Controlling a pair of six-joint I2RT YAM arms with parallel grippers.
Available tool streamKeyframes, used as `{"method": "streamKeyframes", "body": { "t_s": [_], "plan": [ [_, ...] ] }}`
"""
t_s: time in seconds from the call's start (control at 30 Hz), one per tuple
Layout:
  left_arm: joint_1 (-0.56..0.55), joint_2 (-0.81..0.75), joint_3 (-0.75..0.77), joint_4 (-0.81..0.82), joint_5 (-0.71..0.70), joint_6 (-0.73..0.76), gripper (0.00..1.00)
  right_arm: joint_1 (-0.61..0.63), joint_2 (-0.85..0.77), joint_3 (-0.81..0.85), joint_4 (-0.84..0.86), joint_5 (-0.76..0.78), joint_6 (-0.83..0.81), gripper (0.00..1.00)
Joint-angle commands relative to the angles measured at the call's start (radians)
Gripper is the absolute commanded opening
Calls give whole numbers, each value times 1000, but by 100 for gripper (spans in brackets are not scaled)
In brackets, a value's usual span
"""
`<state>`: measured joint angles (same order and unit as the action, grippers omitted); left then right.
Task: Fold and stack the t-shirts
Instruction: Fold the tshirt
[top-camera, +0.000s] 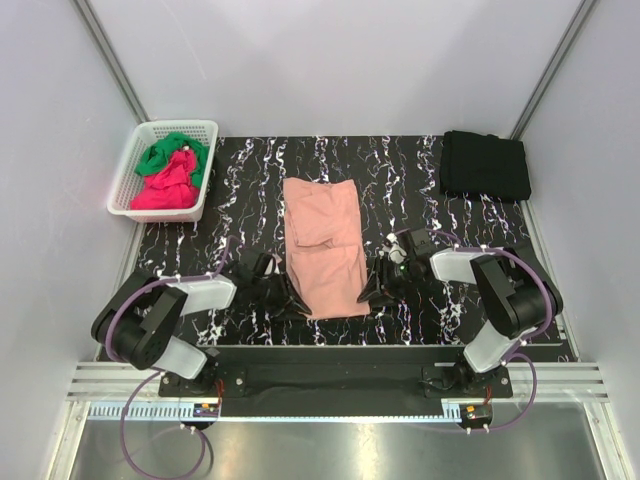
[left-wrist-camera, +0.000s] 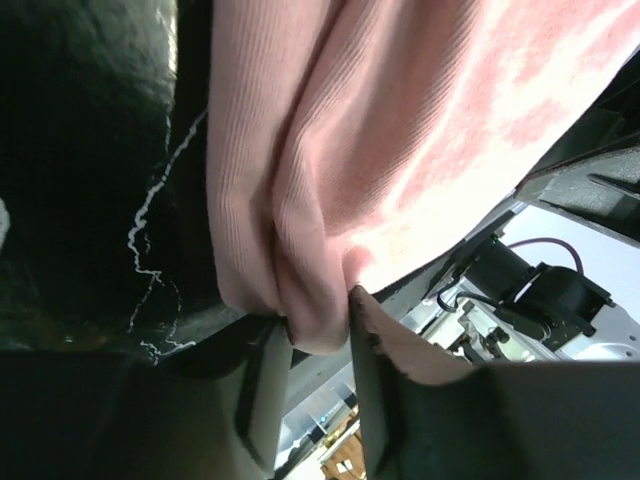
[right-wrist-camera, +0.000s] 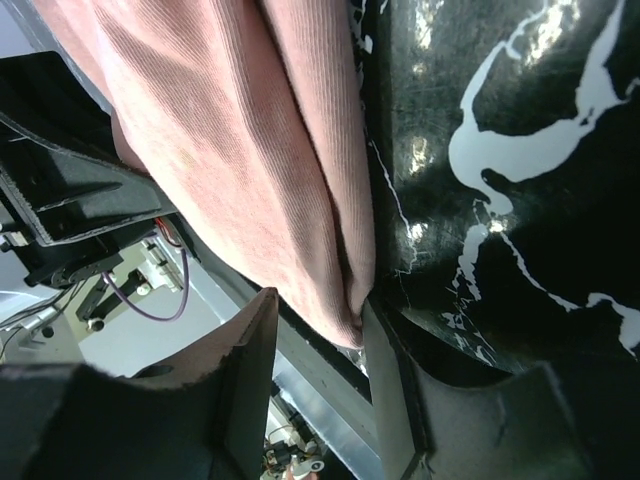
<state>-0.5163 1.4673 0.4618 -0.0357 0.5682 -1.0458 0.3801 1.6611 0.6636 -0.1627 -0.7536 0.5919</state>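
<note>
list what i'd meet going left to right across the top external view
white basket → left gripper → salmon-pink t-shirt → right gripper → folded black t-shirt

top cam sits high behind the arm bases, looking down on the whole table (top-camera: 420, 190). both wrist cams are jammed in super close from opposite sides of the salmon-pink t-shirt (top-camera: 322, 245), which all three share.
</note>
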Motion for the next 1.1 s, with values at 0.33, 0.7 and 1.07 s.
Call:
{"method": "streamKeyframes", "body": {
  "t_s": [0.33,0.7,1.07],
  "plan": [
    [1,-13,-23,-205,-252,133,21,-1,17,-51,26,22,-6,46],
    [1,25,9,-207,-229,164,43,-1,-66,-101,-1,31,-4,50],
    [1,31,-6,-202,-211,181,43,25,60,-67,80,17,19,50]
  ]
}}
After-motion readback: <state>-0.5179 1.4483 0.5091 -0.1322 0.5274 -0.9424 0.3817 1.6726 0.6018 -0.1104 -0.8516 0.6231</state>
